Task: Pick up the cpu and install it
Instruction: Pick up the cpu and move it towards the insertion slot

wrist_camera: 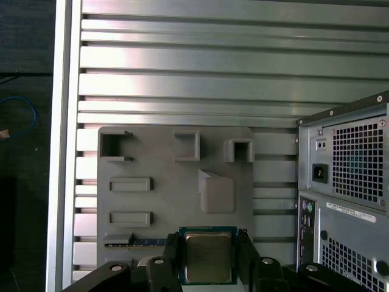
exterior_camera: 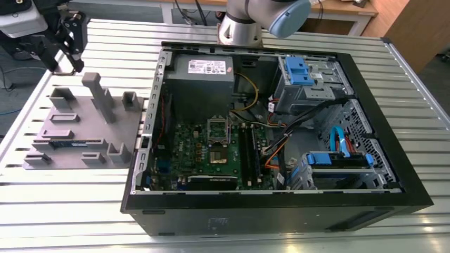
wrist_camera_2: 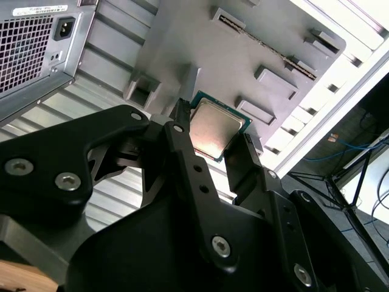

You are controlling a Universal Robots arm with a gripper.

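Between the two black fingers of the gripper [wrist_camera: 208, 252] sits the cpu [wrist_camera: 208, 256], a small square chip with a shiny silver top and a green border. The fingers [wrist_camera: 172, 250] press on two opposite sides of it, so the claw is closed on the chip. In the second wrist view the cpu [wrist_camera_2: 216, 128] is seen in the same way, flat, with its metal face toward the camera and one finger on each side.

Behind the chip in both wrist views lies the grey tray [wrist_camera: 164, 201], with raised blocks and empty pockets. A long narrow green memory stick [wrist_camera: 143, 241] lies in one slot of this tray, near the chip in the first wrist view.

In the exterior view the gripper [exterior_camera: 65, 63] hangs at the exterior view's left, above the far end of the grey tray [exterior_camera: 77, 126] and apart from its surface. The memory stick [exterior_camera: 70, 143] lies in the nearer part of the tray.

At the exterior view's right of the tray, just beside it, the open computer case [exterior_camera: 393, 158] lies on the slatted metal table [exterior_camera: 70, 211]. Inside it the green motherboard [exterior_camera: 204, 153] is seen, with the silver socket frame [exterior_camera: 218, 128] near its middle, well apart from the gripper.
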